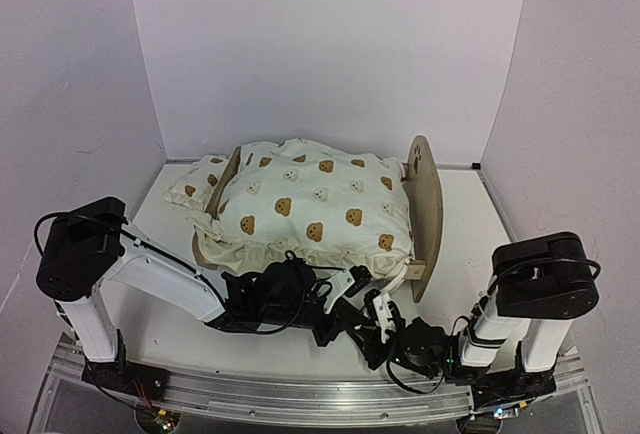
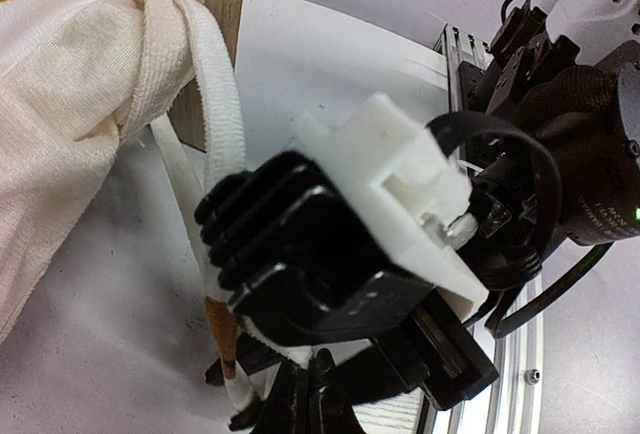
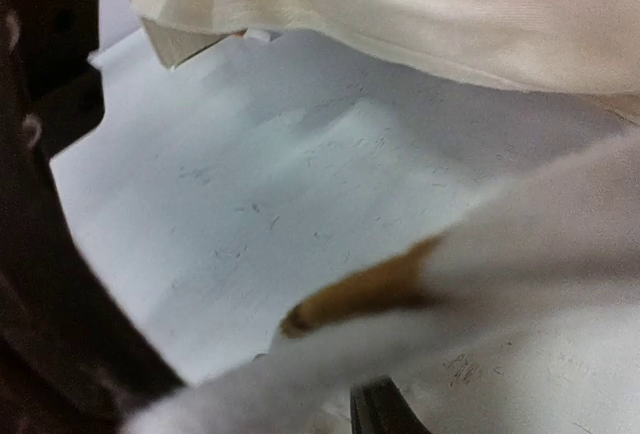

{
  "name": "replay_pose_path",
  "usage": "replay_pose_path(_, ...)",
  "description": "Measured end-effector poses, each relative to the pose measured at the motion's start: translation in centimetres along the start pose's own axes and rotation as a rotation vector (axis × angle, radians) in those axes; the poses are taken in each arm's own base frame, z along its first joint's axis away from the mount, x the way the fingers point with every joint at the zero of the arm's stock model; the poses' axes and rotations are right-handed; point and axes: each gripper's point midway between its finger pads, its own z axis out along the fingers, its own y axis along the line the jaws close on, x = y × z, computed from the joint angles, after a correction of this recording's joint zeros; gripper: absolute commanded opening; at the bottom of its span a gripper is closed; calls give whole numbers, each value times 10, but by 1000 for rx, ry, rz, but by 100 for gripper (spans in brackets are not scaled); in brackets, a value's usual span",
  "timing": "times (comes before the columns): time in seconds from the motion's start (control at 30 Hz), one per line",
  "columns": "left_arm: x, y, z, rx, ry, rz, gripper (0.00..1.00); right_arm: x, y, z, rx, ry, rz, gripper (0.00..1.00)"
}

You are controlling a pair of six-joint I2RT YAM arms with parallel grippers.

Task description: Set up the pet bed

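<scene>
The pet bed (image 1: 426,209) stands mid-table, its plywood end boards upright, with the bear-print cushion (image 1: 310,204) lying in it. Both grippers meet low at the bed's near side. My left gripper (image 1: 322,306) is shut on a cream tie (image 2: 222,124) that hangs from the cushion past a plywood post (image 2: 205,14). My right gripper (image 1: 362,306) sits just right of it, and its black-and-white body (image 2: 330,244) fills the left wrist view. In the right wrist view the brown-tipped tie (image 3: 480,274) lies blurred across the jaws. Only one dark finger (image 3: 385,412) shows.
A small bear-print pillow (image 1: 195,184) lies behind the bed's left end. The aluminium base rail (image 1: 300,389) runs along the near edge. Walls close the table at the back and on both sides. Black cables loop round both wrists.
</scene>
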Motion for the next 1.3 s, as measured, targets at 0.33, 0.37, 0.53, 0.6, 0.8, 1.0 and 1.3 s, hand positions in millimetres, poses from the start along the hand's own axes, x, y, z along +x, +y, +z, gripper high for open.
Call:
replay_pose_path(0.33, 2, 2, -6, -11, 6, -1, 0, -49, -7, -44, 60, 35, 277, 0)
replay_pose_path(0.37, 3, 2, -6, -10, 10, -1, 0, -54, -5, -46, 68, 57, 292, 0)
replay_pose_path(0.53, 2, -2, -5, 9, 14, -1, 0, -49, -19, -74, 158, 225, 350, 0)
replay_pose_path(0.6, -1, -4, -4, 19, 13, -1, 0, -38, -36, -88, 220, 285, 366, 0)
replay_pose_path(0.8, -5, -12, 9, 67, 21, -11, 0, -35, -87, -100, 366, 320, 395, 0)
replay_pose_path(1.0, 9, -22, 25, 94, 64, -22, 0, -36, -97, -85, 371, 333, 272, 0)
replay_pose_path(1.3, 9, -42, 39, 138, 79, -26, 0, -71, -94, -60, 307, 279, 137, 0)
